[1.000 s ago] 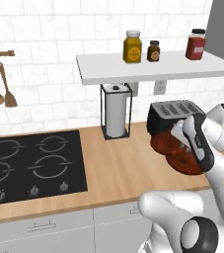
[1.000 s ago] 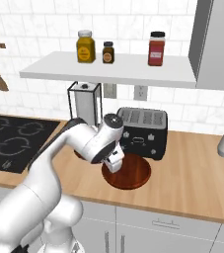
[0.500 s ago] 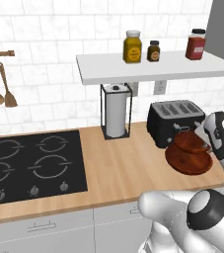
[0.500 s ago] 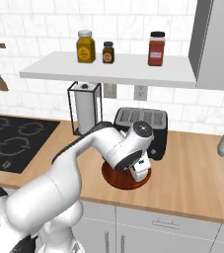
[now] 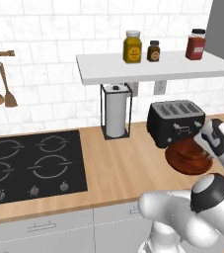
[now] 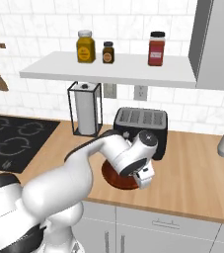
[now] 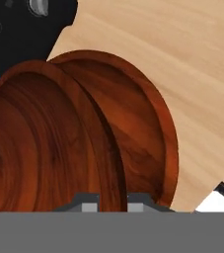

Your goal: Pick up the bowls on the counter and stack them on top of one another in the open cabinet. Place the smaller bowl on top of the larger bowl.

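While there are three jars up on the open cabinet [image 5: 153, 71] — a yellow one [image 5: 132, 47], a small dark one [image 5: 154, 51] and a red one [image 5: 195, 44] — none of their labels are readable, too small and blurry. Down on the table [image 5: 118, 163], right in front of the black toaster [image 5: 176, 121], the smaller bowl [image 7: 49, 143] is tilted up inside the claw [image 7: 112, 201], its rim sitting between the two fingertips, so the claw looks narrowed on that rim. Just behind and under it sits the larger bowl [image 7: 143, 128] — flat on the table. Both are glossy, dark reddish-brown wood with visible grain.
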Controlling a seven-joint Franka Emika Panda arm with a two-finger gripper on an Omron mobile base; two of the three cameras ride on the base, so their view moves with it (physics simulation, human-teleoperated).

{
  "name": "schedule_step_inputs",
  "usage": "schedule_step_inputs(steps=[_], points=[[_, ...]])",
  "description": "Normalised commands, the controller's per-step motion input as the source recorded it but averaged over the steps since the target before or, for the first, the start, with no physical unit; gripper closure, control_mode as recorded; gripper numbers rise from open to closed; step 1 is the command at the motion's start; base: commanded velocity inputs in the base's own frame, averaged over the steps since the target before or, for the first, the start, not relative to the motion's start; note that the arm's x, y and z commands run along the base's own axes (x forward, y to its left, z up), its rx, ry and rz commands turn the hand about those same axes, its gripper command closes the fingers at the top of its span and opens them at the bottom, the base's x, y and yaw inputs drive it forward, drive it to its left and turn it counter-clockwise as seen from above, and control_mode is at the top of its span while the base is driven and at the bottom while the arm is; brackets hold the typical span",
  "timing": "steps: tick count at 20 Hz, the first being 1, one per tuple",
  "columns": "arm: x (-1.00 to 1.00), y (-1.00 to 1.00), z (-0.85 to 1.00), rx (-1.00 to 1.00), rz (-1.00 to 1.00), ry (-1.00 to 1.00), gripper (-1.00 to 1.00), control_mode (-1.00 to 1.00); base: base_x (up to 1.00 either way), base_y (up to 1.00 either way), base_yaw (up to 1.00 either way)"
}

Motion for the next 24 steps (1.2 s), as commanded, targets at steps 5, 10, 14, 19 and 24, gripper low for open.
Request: schedule_step_inputs(steps=[5,10,14,19,24], points=[[0.32,0.0,-0.3,0.0,0.0,0.0,1.0,-1.0,0.0,0.0,0.0],[0.27,0.0,-0.31,0.0,0.0,0.01,1.0,-1.0,0.0,0.0,0.0],[0.08,0.0,-0.26,0.0,0.0,0.01,1.0,-1.0,0.0,0.0,0.0],[0.01,0.0,-0.22,0.0,0.0,0.02,1.0,-1.0,0.0,0.0,0.0],[0.0,0.0,-0.11,0.0,0.0,0.01,-1.0,-1.0,0.0,0.0,0.0]])
